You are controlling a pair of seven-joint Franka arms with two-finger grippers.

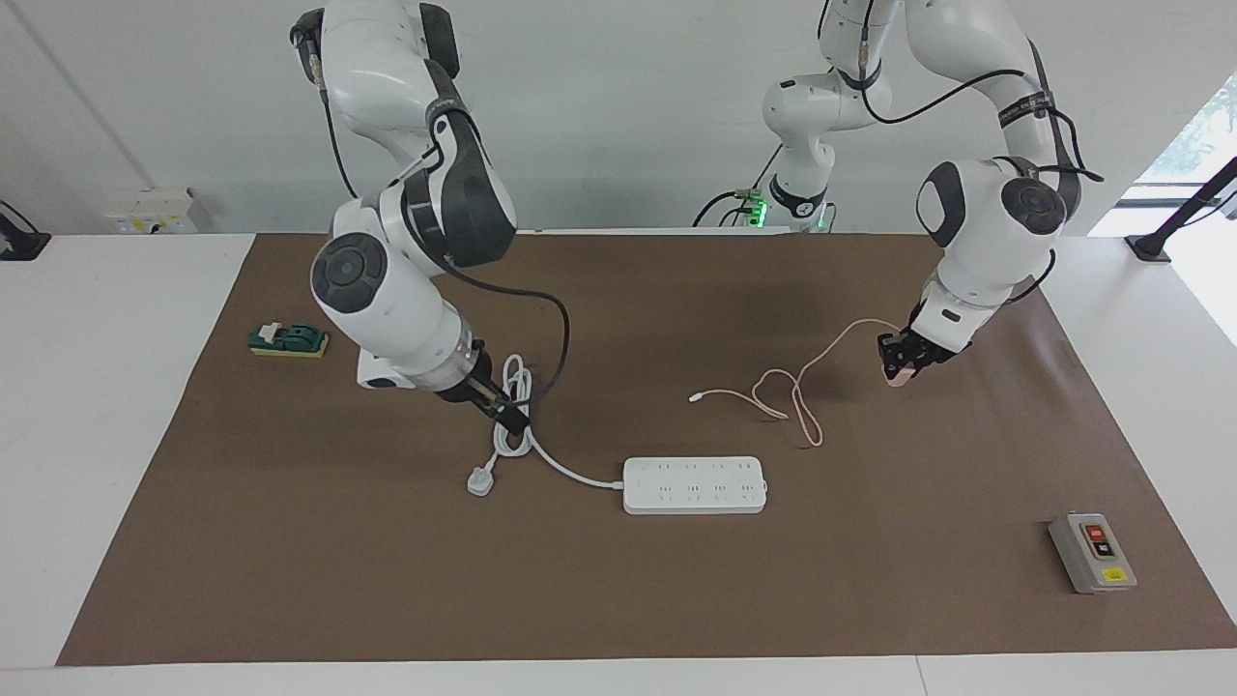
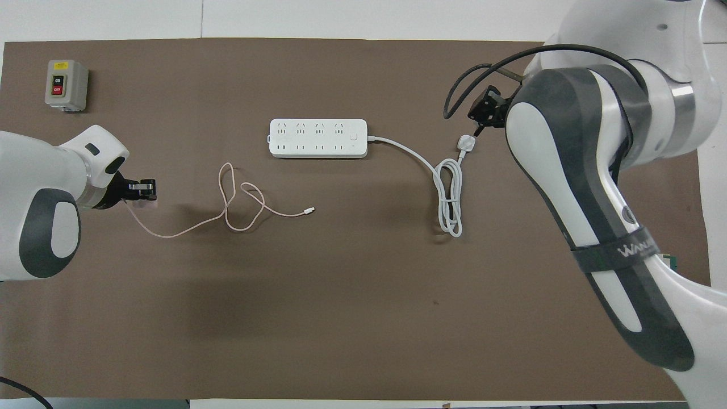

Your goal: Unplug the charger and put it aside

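Note:
The charger's pale pink cube [image 1: 901,377] sits between the fingers of my left gripper [image 1: 897,371], low over the brown mat toward the left arm's end. It also shows in the overhead view [image 2: 150,199] at the left gripper [image 2: 145,191]. Its thin pink cable [image 1: 794,389] [image 2: 238,205] lies looped on the mat, ending in a tiny white connector [image 1: 694,396] [image 2: 309,211]. The charger is clear of the white power strip [image 1: 694,484] [image 2: 318,138]. My right gripper [image 1: 510,418] [image 2: 484,112] is high over the mat, near the strip's white plug.
A grey box with red and black buttons [image 1: 1092,552] [image 2: 66,84] stands at the left arm's end, farther from the robots. A green and yellow block [image 1: 287,339] lies at the right arm's end. The strip's white plug [image 1: 480,480] [image 2: 466,142] rests on the mat [image 1: 618,599].

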